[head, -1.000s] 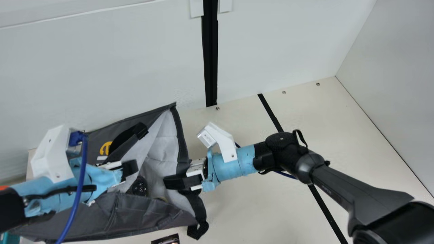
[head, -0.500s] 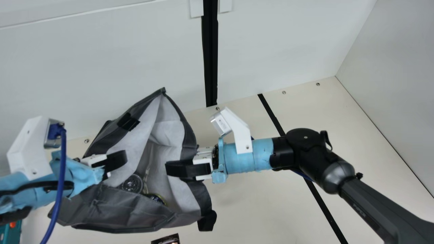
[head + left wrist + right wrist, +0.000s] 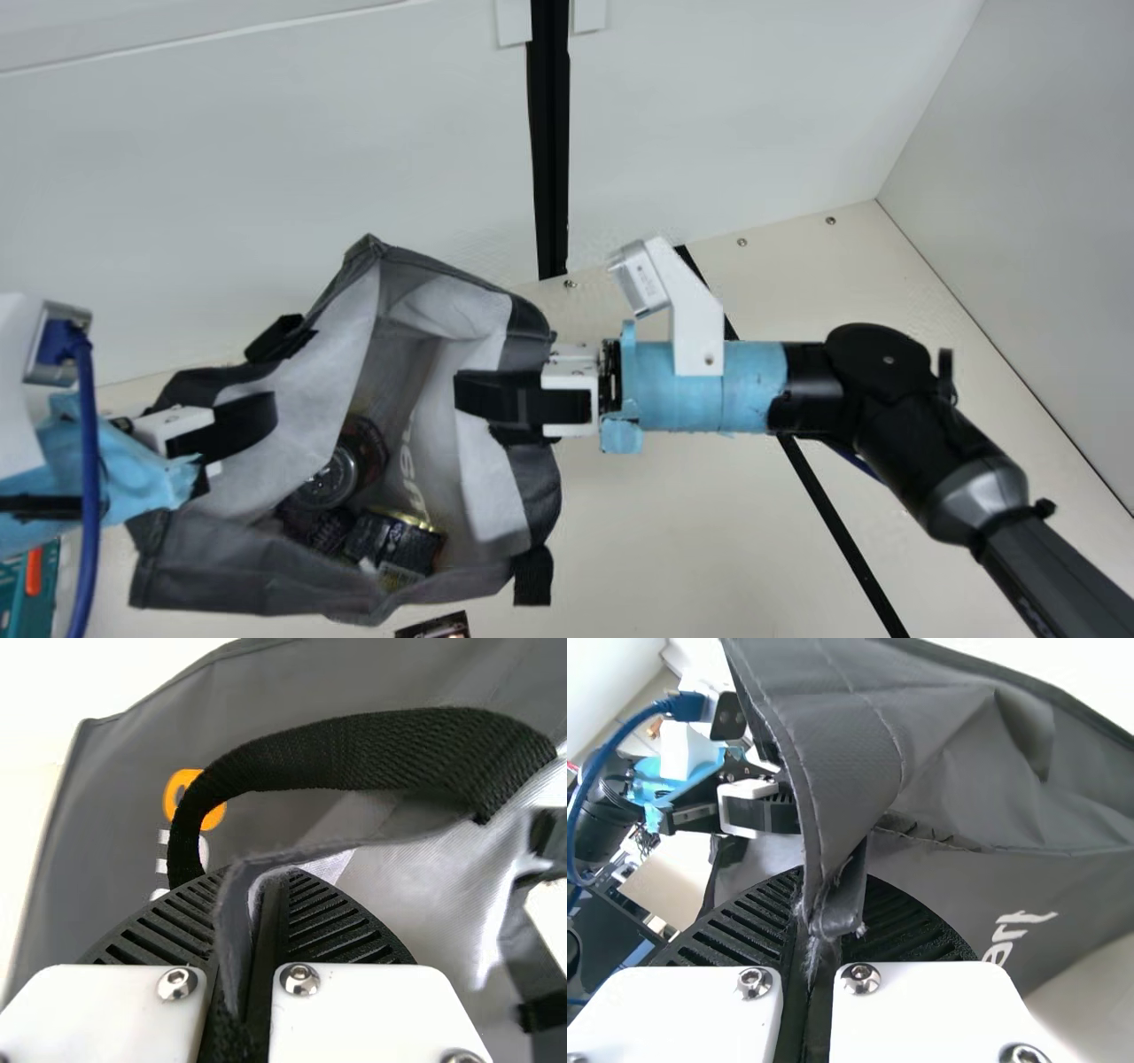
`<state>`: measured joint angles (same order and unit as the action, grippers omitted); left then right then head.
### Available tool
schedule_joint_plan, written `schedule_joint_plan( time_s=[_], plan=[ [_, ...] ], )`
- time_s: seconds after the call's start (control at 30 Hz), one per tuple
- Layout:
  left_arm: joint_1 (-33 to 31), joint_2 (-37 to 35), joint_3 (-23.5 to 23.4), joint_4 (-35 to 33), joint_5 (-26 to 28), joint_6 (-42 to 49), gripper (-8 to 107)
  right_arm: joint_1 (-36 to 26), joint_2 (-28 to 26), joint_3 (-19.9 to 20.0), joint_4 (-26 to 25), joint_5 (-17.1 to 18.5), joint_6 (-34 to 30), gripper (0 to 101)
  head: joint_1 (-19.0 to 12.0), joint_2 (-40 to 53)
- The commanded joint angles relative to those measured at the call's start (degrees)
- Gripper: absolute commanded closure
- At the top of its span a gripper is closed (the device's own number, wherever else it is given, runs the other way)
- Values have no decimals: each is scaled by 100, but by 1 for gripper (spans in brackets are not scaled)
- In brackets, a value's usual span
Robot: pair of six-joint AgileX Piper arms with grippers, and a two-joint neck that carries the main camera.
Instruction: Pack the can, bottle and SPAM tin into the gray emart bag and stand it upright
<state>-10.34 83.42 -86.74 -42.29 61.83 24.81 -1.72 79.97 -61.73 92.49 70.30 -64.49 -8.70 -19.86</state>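
Left gripper (image 3: 257,890) and right gripper (image 3: 824,904) — each clamped on the gray bag (image 3: 257,567) — have spread its mouth wider; upright standing appears nearer.

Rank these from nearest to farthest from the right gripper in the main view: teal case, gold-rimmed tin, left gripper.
1. Gold-rimmed tin, inside the bag.
2. Left gripper, at the bag's left side.
3. Teal case, bottom left corner.

The main view looks down from above into the gray bag (image 3: 266,567); close up, the left wrist view faces its left rim, the right wrist view its right. Main and left wrist views share its pale lining (image 3: 332,354).
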Motion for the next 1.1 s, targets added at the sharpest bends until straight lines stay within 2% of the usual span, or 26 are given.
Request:
schedule_joint_plan(
  time_s=[0.0, 0.23, 0.73, 1.07],
  plan=[
    [52, -31, -127, 18, 200, 26, 107, -28, -149, -9, 36, -40, 86, 101, -130, -14],
    [240, -110, -590, 50, 793, 131, 107, -175, -588, -88, 6, -40, 393, 101, -130, -14],
    [-385, -563, -422, 390, 807, 146, 107, -406, -1496, -388, -409, -40, 1236, 101, -130, -14],
    [-957, -835, -390, 674, 807, 9, 107, -567, -2058, -626, -813, -40, 2039, 101, -130, -14]
  ],
)
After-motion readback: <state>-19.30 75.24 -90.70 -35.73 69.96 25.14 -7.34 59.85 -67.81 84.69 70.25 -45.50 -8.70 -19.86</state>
